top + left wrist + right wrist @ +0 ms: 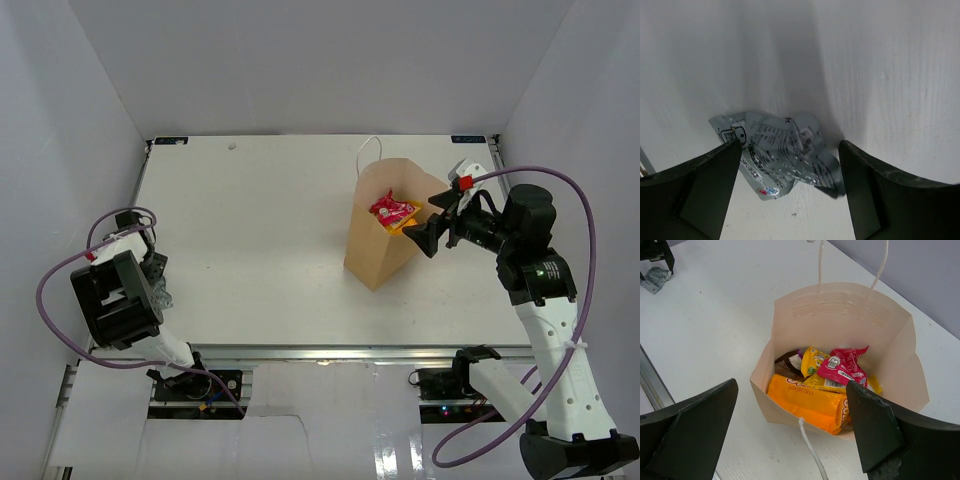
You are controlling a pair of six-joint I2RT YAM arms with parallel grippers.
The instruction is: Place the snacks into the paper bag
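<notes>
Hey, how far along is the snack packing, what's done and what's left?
Mostly done: the paper bag holds an orange pouch, a pink packet and more. In hand: nothing gripped; the left claw hangs open around a crumpled silver packet on the table, the right claw open by the bag. Left: grab that packet and bag it.

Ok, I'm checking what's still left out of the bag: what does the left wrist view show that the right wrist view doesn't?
Only the left wrist: the silver packet close up, crumpled, lying between the fingers of the open left gripper. Only the right wrist: the paper bag, holding an orange pouch, a pink packet, a yellow packet and a dark bar. Both: the white table, and that silver packet, tiny in the right wrist's top-left corner.
</notes>
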